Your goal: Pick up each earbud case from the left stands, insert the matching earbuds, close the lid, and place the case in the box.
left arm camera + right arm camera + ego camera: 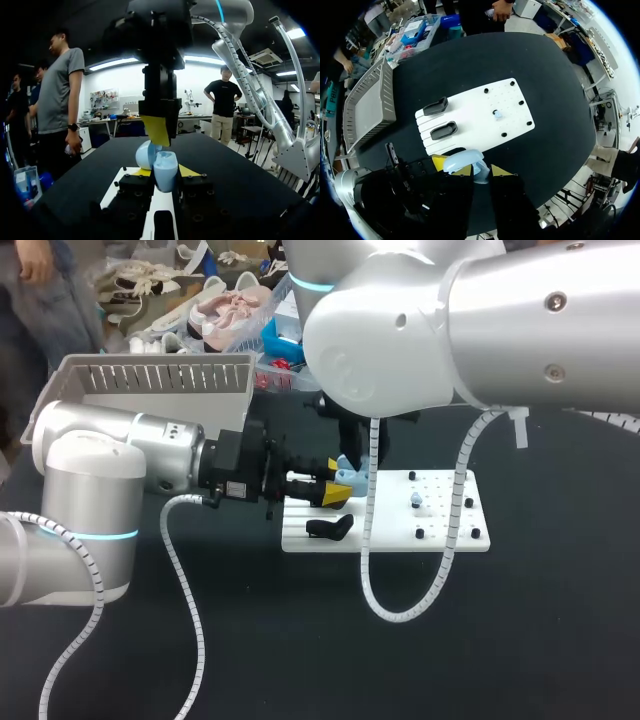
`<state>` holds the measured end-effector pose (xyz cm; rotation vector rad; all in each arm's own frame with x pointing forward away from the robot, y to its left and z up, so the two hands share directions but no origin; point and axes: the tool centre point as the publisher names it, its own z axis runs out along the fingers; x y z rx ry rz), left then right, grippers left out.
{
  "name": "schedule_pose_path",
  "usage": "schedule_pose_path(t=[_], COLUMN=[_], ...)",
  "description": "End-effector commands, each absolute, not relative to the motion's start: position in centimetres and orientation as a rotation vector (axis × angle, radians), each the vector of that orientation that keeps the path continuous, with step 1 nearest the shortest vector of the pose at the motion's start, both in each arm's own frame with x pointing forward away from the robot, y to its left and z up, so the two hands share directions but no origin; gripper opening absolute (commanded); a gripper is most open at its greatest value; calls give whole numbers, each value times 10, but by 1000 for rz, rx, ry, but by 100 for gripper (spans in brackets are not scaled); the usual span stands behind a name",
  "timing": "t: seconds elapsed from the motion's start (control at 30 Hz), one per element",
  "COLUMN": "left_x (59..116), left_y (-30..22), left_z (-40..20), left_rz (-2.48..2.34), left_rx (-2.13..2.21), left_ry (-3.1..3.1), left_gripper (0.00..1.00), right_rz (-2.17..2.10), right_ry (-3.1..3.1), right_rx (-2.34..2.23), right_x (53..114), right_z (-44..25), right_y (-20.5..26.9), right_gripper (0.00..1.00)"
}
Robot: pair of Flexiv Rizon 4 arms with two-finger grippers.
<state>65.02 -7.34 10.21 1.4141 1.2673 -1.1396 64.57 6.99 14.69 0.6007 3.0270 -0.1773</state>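
My left gripper (165,172) is shut on the body of a light blue earbud case (165,175), held just above the white board's (440,540) left end. The case lid (144,153) stands open. My right gripper (481,172) comes straight down onto the open case, its yellow fingers (157,131) closed on a small light blue piece that looks like an earbud (481,175). Another earbud (497,114) sits on the board among black pegs. Three empty black stands (436,105) (444,130) are at the board's left end.
A grey slatted box (160,380) stands at the back left of the black table, behind my left arm. My right arm's white cable (400,610) loops down over the board's front edge. Clutter lies beyond the box.
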Motion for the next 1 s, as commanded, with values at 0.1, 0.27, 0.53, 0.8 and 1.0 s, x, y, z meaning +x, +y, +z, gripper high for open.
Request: schedule_pose_path(t=[0.1,0.27,0.53,0.8,1.0], left_x=[649,649,649,649,649], left_y=[-74,-74,-74,-74,-74], left_z=[102,102,102,102,102], left_rz=[-1135,-1135,-1135,-1135,-1135], left_rx=[1412,1412,1412,1412,1412], left_ry=[1268,1268,1268,1268,1268], left_gripper=[0,0,0,0,0], right_rz=[-193,-199,-223,-227,-239], right_ry=[3038,3045,3052,3054,3061], right_rx=[607,613,622,636,632], right_x=[649,649,646,646,646], right_z=[144,143,141,138,136], right_y=[73,74,72,70,70], right_gripper=[0,0,0,0,0])
